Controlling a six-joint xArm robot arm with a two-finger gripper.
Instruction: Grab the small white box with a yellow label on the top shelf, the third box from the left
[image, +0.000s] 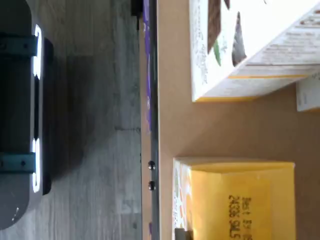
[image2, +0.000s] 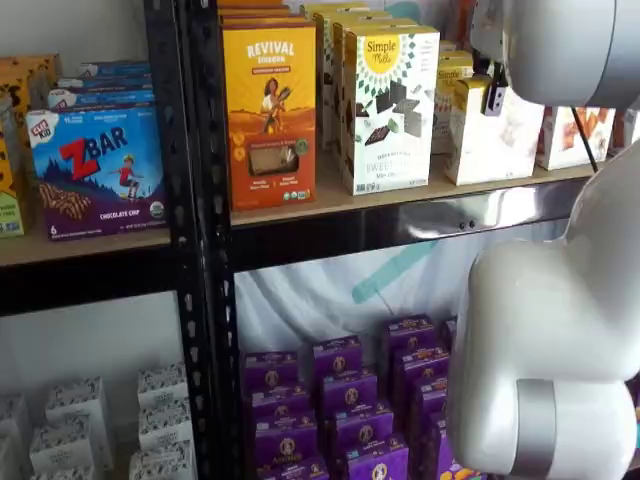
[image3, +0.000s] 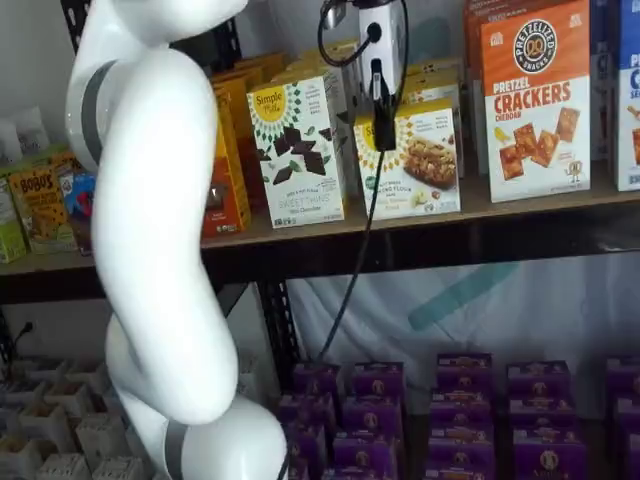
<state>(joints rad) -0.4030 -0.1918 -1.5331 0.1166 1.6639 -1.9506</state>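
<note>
On the top shelf (image3: 520, 205), the small white box (image3: 418, 160) stands beside the taller chocolate-square carton (image3: 300, 150) — the hand (image3: 381, 105) hangs just in front, side-on, so its opening I cannot tell. An off-centre approach could nudge that neighbour — or tip the box backward.

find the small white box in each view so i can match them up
Wrist view: the small white box shows its yellow side on the tan shelf, beside the chocolate carton.
Shelf view: the box stands right of the chocolate carton, partly behind the arm.
Shelf view: the box stands right of the chocolate carton, behind the hand.
Shared landmark: the chocolate carton.
</note>
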